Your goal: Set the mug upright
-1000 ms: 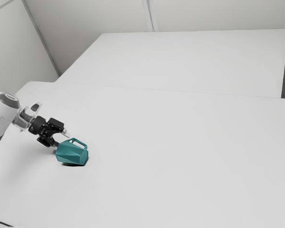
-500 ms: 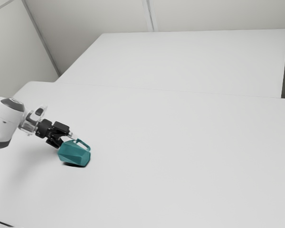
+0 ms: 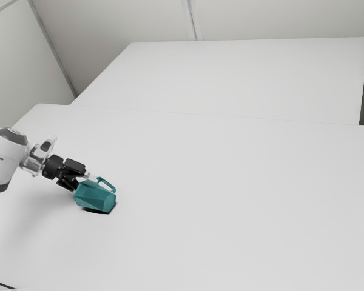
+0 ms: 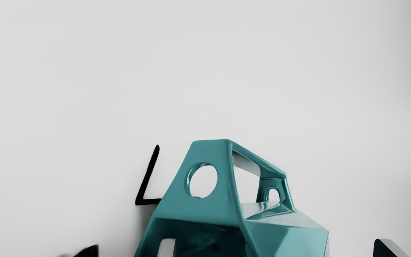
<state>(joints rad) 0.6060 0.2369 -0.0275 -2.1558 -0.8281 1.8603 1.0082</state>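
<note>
The mug [image 3: 95, 196] lies on its side on the tabletop [image 3: 230, 206], in the exterior view's left part, mouth toward the gripper [image 3: 85, 181] and handle [image 3: 108, 183] on its upper side. The gripper is at the mug's mouth end, to the exterior view's left, with the arm [image 3: 5, 154] farther left behind it. In the wrist view, one fingertip [image 4: 167, 248] is at the mouth and the other beside the mug, apart from it. Beyond the tabletop lies another flat surface [image 3: 230, 79], and behind that the wall [image 3: 279, 18]
</note>
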